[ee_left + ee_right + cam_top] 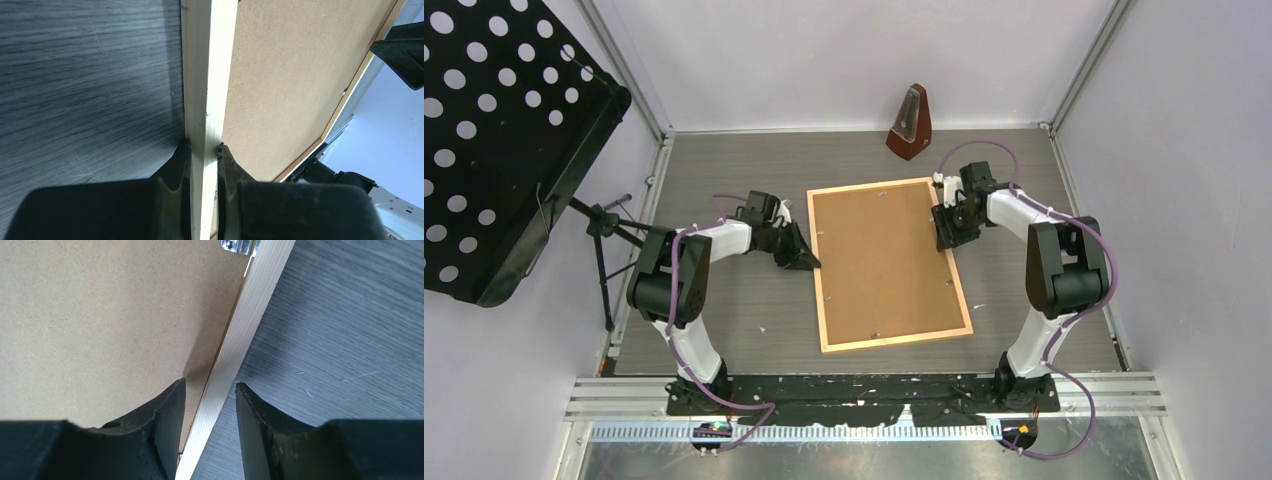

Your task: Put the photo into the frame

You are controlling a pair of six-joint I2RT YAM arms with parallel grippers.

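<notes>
We see the frame (898,338) lying face down and flat on the grey wood-grain table (724,310), set slightly askew. Its thin pale-wood moulding borders a matte brown fibreboard backing board (886,262) seated inside it. The left gripper (202,147) is pinched narrow onto the left moulding, with one black finger against the outer edge and the other against the inner edge beside the board. The right gripper (210,386) straddles the right moulding with its jaws moderately apart (a sliver of gap shows on each side, so it grips nothing). One of its fingers hangs over the board and the other over the table. A small metal turn clip (237,246) sits at the moulding's inner edge. Whether the photo lies beneath the board, we cannot tell. Beyond the frame's far edge stands a dark reddish, pyramid-shaped metronome (910,123).
</notes>
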